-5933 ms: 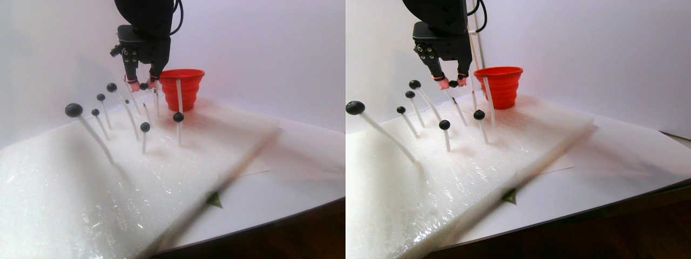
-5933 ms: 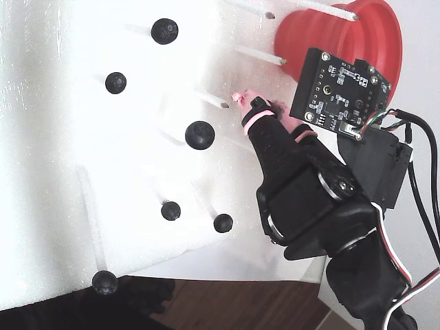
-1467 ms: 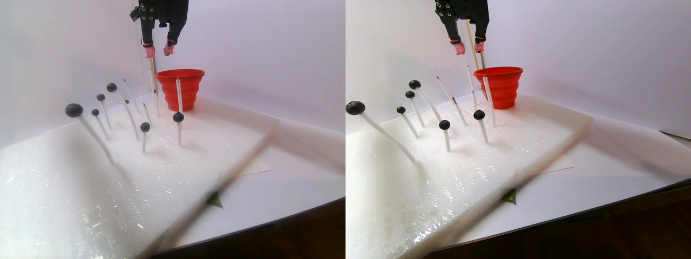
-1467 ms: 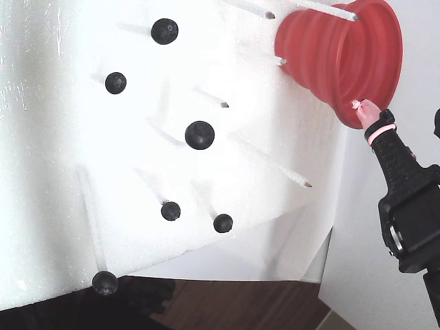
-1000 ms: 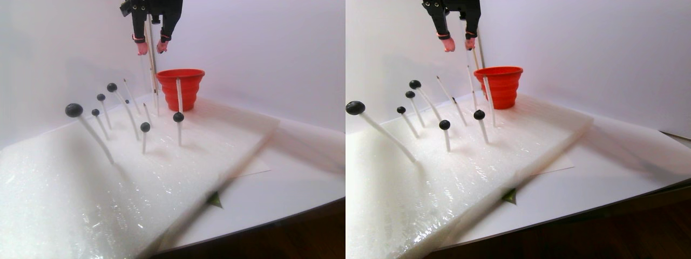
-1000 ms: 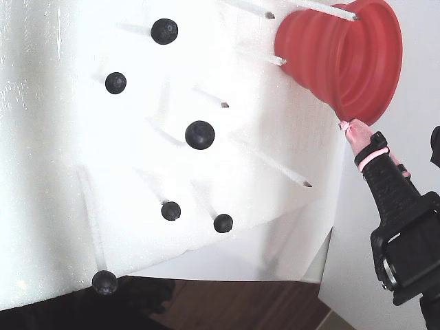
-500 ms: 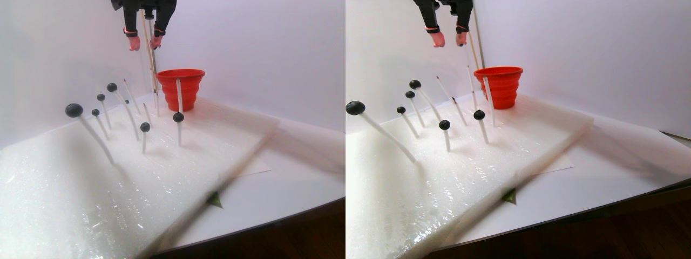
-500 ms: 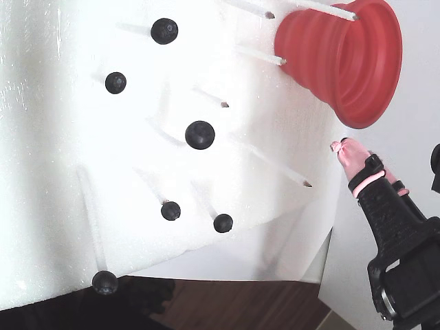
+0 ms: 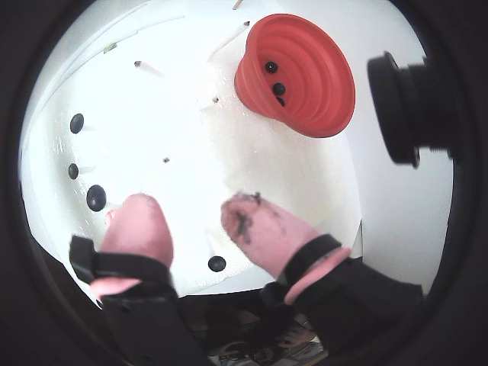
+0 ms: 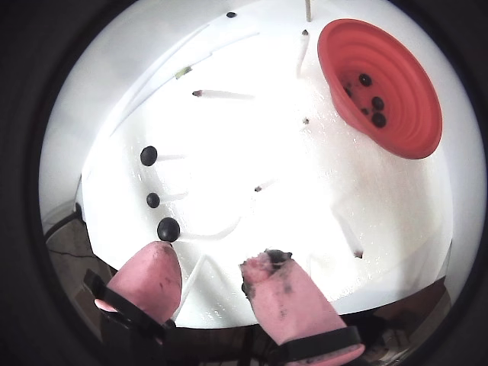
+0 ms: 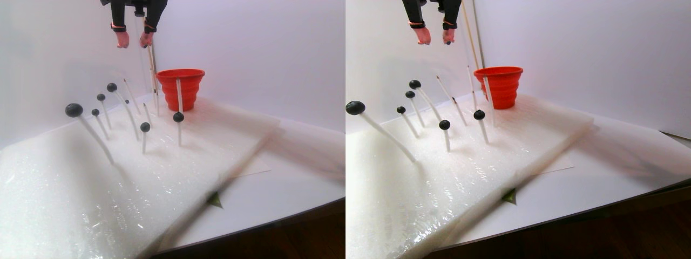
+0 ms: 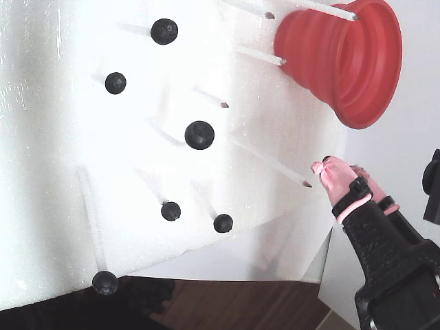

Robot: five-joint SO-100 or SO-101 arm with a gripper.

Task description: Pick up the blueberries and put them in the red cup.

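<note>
The hand [image 11: 133, 40] hangs high above the foam pad [image 11: 162, 162], its pink fingertips [image 9: 137, 225] spread apart and holding nothing. The red cup [image 11: 181, 86] stands at the pad's far edge with several blueberries [image 10: 371, 101] inside; six more blueberries [image 12: 199, 135] sit atop white sticks [image 11: 97, 137].

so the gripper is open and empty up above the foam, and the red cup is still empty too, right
Not quite: the red cup is not empty. A wrist view looking into it shows several blueberries lying at the bottom. The rest holds: the gripper is open, nothing sits between its pink fingertips, and it hangs above the white foam sheet.
</note>
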